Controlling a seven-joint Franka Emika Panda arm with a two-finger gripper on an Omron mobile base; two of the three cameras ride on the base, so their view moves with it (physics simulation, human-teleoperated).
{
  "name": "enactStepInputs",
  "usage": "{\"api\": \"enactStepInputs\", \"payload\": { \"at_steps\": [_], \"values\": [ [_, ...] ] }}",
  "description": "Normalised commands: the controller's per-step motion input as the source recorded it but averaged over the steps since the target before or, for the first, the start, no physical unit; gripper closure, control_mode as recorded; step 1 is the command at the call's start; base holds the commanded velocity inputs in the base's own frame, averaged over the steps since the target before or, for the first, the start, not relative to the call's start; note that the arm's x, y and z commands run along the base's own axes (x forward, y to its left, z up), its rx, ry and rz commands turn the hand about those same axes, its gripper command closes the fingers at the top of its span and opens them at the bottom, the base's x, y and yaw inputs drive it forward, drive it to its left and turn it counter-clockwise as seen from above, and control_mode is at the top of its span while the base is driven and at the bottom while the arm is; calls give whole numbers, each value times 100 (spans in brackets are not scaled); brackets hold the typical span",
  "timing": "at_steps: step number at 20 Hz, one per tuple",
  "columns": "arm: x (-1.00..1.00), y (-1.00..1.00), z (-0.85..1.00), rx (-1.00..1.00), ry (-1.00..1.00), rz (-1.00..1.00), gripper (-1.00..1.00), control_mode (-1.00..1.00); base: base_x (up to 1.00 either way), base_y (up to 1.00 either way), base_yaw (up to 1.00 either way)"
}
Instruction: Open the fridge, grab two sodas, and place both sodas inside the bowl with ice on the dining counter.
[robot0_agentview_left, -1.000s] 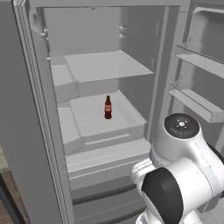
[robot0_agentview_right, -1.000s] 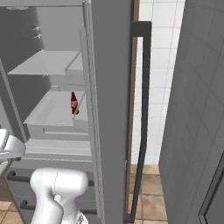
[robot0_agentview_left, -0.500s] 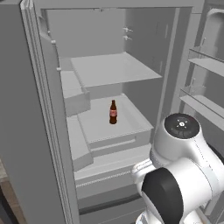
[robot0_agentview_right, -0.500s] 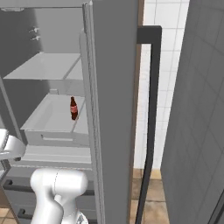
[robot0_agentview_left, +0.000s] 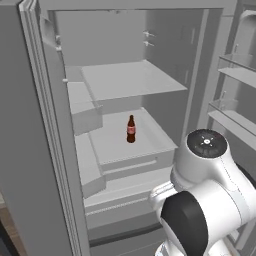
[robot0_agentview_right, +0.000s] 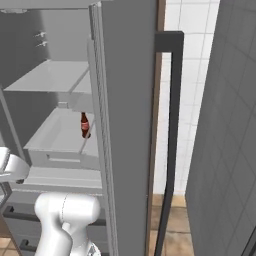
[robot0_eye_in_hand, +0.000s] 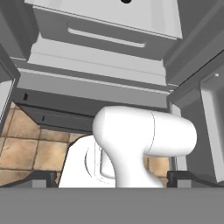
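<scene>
Reaching for the lone soda (robot0_agentview_left: 131, 129) on the fridge (robot0_agentview_left: 45, 165) shelf, the open hand should close just below its neck, squarely.

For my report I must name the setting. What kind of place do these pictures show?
Most likely a home kitchen. An open grey fridge stands with bare shelves and one soda bottle on a shelf. Beside it are a white tiled wall and a brown tiled floor.

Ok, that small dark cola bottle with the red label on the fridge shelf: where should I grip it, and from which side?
Take the small dark cola bottle across its wider body at the red label, coming in level from the open front. It stands upright and alone on the grey shelf, with another shelf close overhead.
</scene>
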Motion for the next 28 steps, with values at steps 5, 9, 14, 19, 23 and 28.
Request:
{"api": "enactStepInputs", "payload": {
  "at_steps": [5,9,14,19,23,28],
  "values": [
    [29,0,0,7,-2,6,-100,-100,41,0,5],
    [80,-10,0,20,-14,13,-100,-100,0,0,0],
    [77,-5,0,15,-16,5,-100,-100,0,0,0],
    [64,0,-5,10,-16,0,-100,-100,0,0,0],
    [62,0,-28,7,-10,0,-100,-100,0,0,0],
    [52,0,-41,2,-10,0,-100,-100,0,0,0]
  ]
}}
